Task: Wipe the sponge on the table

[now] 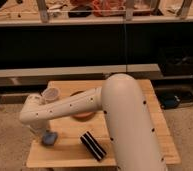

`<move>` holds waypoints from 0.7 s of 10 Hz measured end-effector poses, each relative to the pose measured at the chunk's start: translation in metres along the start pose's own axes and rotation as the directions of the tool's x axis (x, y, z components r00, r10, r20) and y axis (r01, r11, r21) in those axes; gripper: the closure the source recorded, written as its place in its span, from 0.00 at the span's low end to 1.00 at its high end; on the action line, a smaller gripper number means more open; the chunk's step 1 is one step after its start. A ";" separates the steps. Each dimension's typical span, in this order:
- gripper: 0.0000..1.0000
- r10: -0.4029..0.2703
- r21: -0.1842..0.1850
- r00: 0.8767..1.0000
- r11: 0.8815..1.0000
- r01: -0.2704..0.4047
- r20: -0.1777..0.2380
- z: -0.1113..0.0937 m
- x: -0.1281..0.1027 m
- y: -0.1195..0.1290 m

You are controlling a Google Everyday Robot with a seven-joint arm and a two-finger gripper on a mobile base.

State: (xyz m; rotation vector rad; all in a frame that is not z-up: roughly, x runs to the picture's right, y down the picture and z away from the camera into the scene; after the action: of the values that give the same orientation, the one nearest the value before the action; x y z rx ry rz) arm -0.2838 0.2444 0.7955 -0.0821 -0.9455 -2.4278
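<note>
Gripper (44, 132) is down right at the sponge (50, 138), near the table's (70, 152) front-left corner. Honestly can't tell whether it's open or actually gripping it.

On the table (65, 151), the tool (44, 131) is above the sponge (50, 138), left of the block (93, 145).

Robot lab: small wooden table (67, 150) on speckled floor (10, 130), long dark shelf bench (70, 72) with metal rails and clutter behind; gripper (46, 131) low over the table's near corner.
</note>
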 end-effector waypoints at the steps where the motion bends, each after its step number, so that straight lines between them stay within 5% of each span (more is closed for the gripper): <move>1: 1.00 0.017 -0.004 1.000 1.000 -0.017 0.008 0.000 -0.004 0.009; 7: 1.00 0.178 -0.032 0.984 0.984 -0.177 0.006 -0.024 -0.080 0.052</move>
State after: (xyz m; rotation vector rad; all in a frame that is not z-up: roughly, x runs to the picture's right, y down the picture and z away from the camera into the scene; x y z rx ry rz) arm -0.1867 0.2332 0.7899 -0.1812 -0.8655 -2.2799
